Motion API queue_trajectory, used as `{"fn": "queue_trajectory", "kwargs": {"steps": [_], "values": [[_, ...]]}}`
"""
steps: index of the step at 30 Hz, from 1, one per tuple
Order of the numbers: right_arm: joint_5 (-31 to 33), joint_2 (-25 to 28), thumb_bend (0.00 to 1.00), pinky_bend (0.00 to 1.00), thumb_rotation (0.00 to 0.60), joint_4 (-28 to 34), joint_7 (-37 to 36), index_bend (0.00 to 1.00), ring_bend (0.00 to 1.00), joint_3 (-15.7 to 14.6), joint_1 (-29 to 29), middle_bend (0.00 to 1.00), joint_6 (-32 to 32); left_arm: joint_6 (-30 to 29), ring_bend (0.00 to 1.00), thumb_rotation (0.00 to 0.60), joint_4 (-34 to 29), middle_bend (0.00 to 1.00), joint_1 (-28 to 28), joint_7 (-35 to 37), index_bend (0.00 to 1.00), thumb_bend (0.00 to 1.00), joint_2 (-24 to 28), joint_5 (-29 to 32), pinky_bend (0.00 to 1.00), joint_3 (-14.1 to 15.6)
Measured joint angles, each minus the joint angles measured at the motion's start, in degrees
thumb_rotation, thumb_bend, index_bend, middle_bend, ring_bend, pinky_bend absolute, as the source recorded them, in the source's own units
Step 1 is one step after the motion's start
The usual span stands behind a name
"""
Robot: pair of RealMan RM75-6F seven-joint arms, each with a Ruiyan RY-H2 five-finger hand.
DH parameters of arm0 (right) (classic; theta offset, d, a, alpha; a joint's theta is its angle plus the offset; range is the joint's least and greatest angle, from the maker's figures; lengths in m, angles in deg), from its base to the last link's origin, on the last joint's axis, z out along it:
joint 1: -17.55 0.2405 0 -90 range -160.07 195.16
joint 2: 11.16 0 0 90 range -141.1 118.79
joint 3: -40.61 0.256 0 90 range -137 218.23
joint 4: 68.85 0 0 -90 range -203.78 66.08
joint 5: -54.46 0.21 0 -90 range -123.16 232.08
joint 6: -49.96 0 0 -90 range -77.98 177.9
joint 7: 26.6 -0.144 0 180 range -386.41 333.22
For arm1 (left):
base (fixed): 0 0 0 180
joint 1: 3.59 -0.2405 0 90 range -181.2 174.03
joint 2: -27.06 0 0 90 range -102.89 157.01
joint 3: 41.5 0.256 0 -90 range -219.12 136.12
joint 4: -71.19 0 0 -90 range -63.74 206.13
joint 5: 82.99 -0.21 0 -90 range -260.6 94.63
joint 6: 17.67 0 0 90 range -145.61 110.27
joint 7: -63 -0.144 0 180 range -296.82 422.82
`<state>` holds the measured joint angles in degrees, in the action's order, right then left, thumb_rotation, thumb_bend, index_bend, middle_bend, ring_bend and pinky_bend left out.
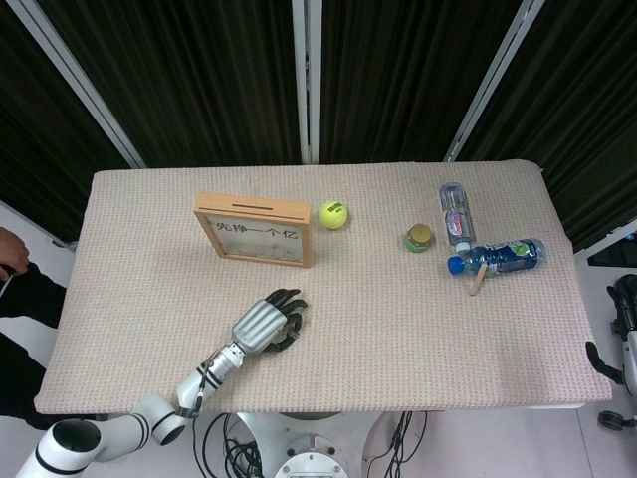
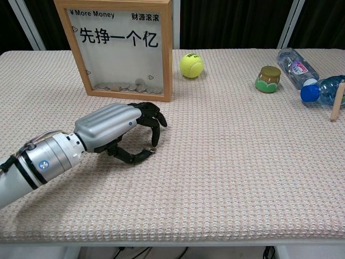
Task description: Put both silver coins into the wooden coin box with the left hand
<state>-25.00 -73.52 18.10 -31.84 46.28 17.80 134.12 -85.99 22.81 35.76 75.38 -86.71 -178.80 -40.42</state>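
The wooden coin box [image 1: 255,231] stands upright on the cloth left of centre, its slot in the top edge. In the chest view the coin box [image 2: 121,51] has a clear front with several coins lying at the bottom. My left hand [image 1: 269,324] rests palm down on the cloth just in front of the box. Its dark fingers [image 2: 152,120] curl down and the thumb tip comes up close beneath them. A small silver coin shows on the cloth, between the left thumb tip and fingertips. My right hand [image 1: 624,309] hangs off the table's right edge.
A tennis ball [image 1: 333,214] lies right of the box. Further right are a small green and gold cup [image 1: 419,238], two plastic bottles [image 1: 456,213] [image 1: 498,257] and a wooden stick [image 1: 479,276]. A person's hand [image 1: 12,249] shows at the left edge.
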Motion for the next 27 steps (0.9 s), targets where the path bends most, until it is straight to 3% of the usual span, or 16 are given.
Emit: {"fn": "queue_trajectory", "kwargs": {"steps": [14,27], "values": [[-0.2,0.3,0.29,0.0,0.6,0.2,0.1,0.0,0.0,-0.2,0.0,0.0,-0.2,-3.1,0.11,0.6,2.4,0.27,-0.4,0.1,0.55,0.33,-1.6,-0.2,0.19,-0.3],[0.2,0.4,0.29,0.0,0.6,-0.5,-0.9,0.0,0.0,0.0,0.0,0.0,-0.5,-2.2,0.11,0.6,2.9,0.27,0.1,0.3,0.58,0.4,-1.8,-0.2,0.19,0.0]]}}
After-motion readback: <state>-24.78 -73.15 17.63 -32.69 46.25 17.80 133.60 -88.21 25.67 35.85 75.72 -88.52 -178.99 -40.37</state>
